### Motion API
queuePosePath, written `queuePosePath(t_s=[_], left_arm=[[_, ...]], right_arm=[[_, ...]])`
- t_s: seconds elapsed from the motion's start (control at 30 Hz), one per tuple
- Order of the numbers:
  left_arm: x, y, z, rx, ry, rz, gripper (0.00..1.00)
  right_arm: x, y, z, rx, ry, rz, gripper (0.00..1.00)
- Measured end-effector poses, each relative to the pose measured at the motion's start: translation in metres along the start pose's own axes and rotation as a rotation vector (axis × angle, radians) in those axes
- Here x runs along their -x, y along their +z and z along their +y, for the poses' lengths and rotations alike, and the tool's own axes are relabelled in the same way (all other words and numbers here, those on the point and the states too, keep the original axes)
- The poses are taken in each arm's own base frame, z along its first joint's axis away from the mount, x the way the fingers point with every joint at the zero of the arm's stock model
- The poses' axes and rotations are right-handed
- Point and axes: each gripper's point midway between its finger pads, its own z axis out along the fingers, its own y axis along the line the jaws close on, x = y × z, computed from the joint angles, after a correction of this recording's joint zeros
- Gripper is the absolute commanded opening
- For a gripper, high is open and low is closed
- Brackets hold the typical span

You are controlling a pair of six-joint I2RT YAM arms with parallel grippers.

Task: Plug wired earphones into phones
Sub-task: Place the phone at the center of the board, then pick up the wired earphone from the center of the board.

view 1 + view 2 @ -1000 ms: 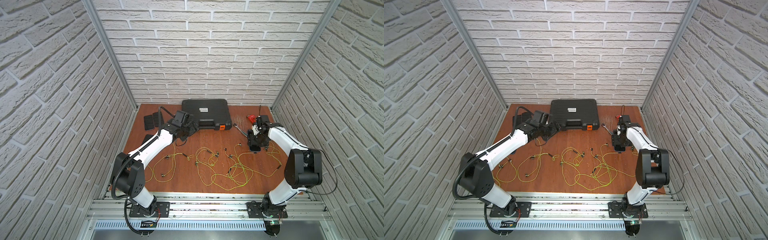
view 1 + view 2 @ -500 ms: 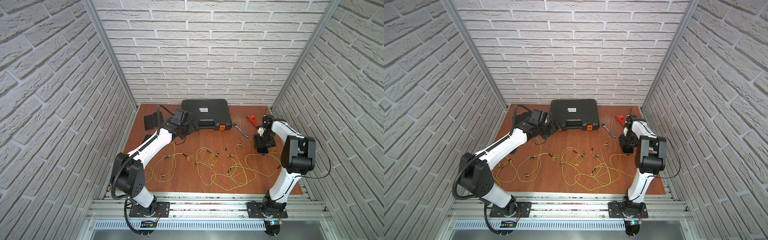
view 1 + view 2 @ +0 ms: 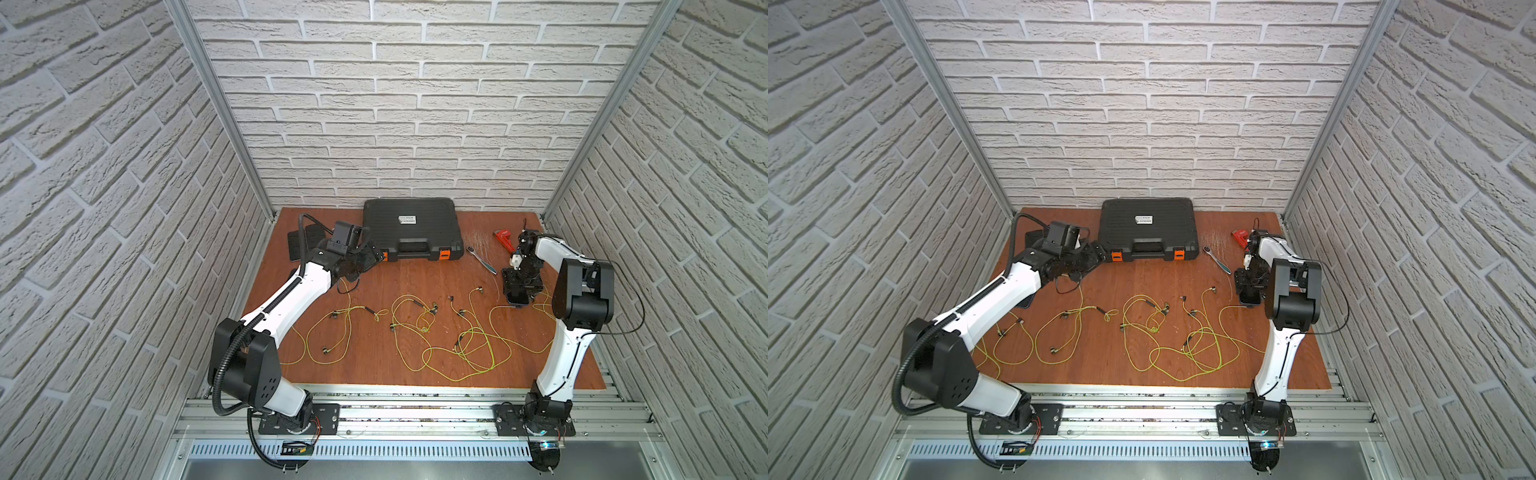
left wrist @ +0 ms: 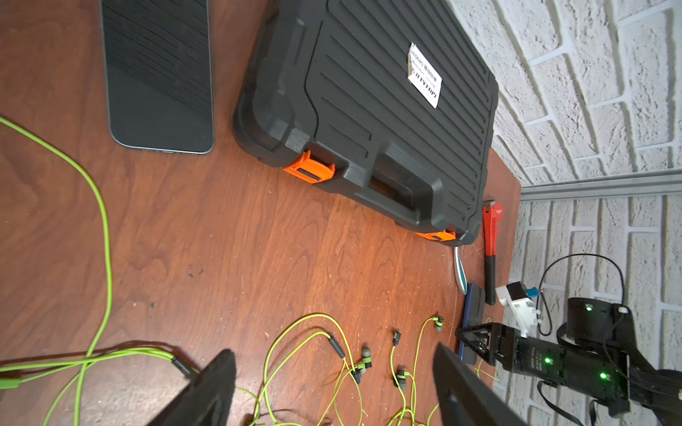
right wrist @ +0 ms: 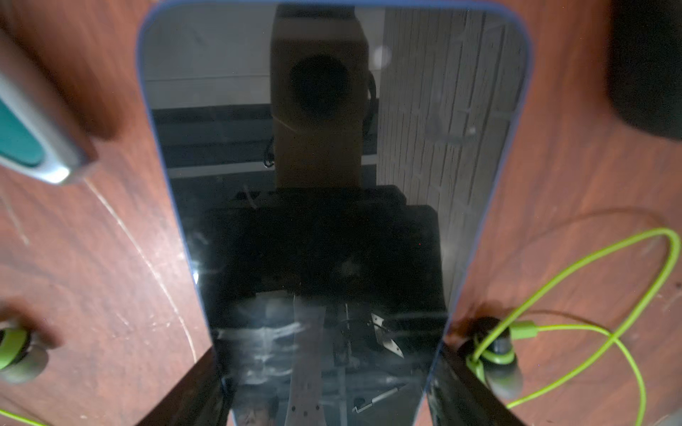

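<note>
Glossy glass phone (image 5: 332,184) on scratched wood table (image 5: 110,258); ribbed matt plastic case (image 4: 387,121).

Earphone cords (image 5: 522,329) are yellow-green, with dark grey earbuds (image 5: 505,372). The case (image 4: 387,92) is ribbed black with orange latches (image 4: 309,170). The table (image 4: 240,239) shows reddish-brown wood grain. One phone (image 5: 332,184) has a glossy dark screen and a blue edge; another phone (image 4: 158,73) is glossy black. The wrench (image 4: 491,228) is red. The walls (image 3: 415,124) carry a white brick pattern.
</note>
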Motion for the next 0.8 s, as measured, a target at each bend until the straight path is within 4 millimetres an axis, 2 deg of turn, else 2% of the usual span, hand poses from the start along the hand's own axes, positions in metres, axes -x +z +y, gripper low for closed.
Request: queuePosePath(t_s=[0.07,0.1,0.13,0.27,0.33,0.4,0.47,0.57,0.63,0.7,0.8], left_arm=[[0.0,0.0,0.001,0.001,0.009,0.0,0.85],[0.0,0.0,0.001,0.0,0.015,0.001,0.85],[0.0,0.0,0.0,-0.003,0.021,0.003,0.86],[-0.005,0.006,-0.003,-0.012,0.048,0.025,0.86],[-0.011,0.015,-0.006,-0.016,0.064,0.048,0.86],[-0.017,0.026,-0.011,-0.03,0.075,0.077,0.86],[-0.024,0.04,-0.018,-0.056,0.083,0.103,0.86],[-0.033,0.061,-0.025,-0.081,0.089,0.141,0.85],[-0.039,0.07,-0.026,-0.085,0.089,0.161,0.84],[-0.043,0.074,-0.025,-0.086,0.089,0.177,0.83],[-0.042,0.073,-0.029,-0.101,0.085,0.174,0.83]], right_arm=[[-0.001,0.0,0.001,0.004,0.001,0.003,0.89],[-0.001,0.0,0.001,0.005,0.001,0.005,0.99],[-0.002,0.0,0.001,0.006,0.002,0.006,1.0],[-0.005,-0.013,0.001,0.003,0.002,-0.01,1.0],[-0.006,-0.032,0.002,0.001,0.002,-0.053,1.0],[-0.011,-0.057,0.008,-0.001,-0.005,-0.121,0.95],[-0.021,-0.08,0.028,0.009,-0.045,-0.183,0.89],[-0.042,-0.099,0.093,0.062,-0.197,-0.247,0.75],[-0.06,-0.094,0.141,0.099,-0.309,-0.238,0.69],[-0.076,-0.078,0.177,0.108,-0.396,-0.192,0.64],[-0.088,-0.051,0.203,0.089,-0.449,-0.122,0.6]])
